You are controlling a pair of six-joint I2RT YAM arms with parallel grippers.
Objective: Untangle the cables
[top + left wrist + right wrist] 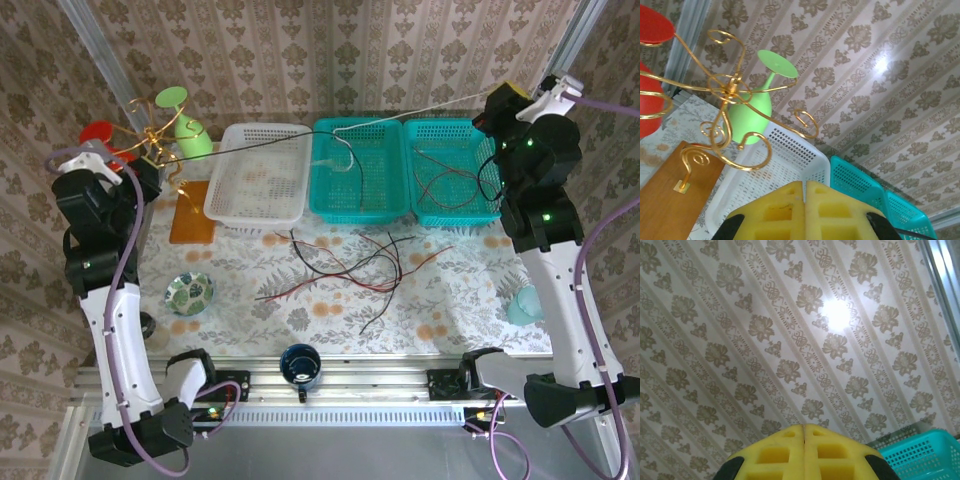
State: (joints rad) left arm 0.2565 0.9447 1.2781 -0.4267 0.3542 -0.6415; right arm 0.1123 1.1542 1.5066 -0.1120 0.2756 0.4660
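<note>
A tangle of thin red and black cables (345, 262) lies on the flowered tablecloth in front of the baskets. More red and black cables (450, 178) lie in the right teal basket. A taut line crosses above the baskets: a black cable (270, 146) runs from my left gripper (152, 170), and a white cable (415, 113) reaches my right gripper (497, 105). They meet over the middle basket, where the white one loops down. Both grippers are raised and shut, the left (804, 182) and right (804, 426) yellow pads pressed together. No cable shows at either seam.
A white basket (225, 200), a middle teal basket (360, 217) and a right teal basket (455, 218) line the back. A gold stand (732, 90) with a green glass (752, 117) and a red glass (98, 133) stands on a wooden board (190, 215). A bowl (189, 292), a dark cup (300, 364) and a pale cup (525, 303) sit nearer.
</note>
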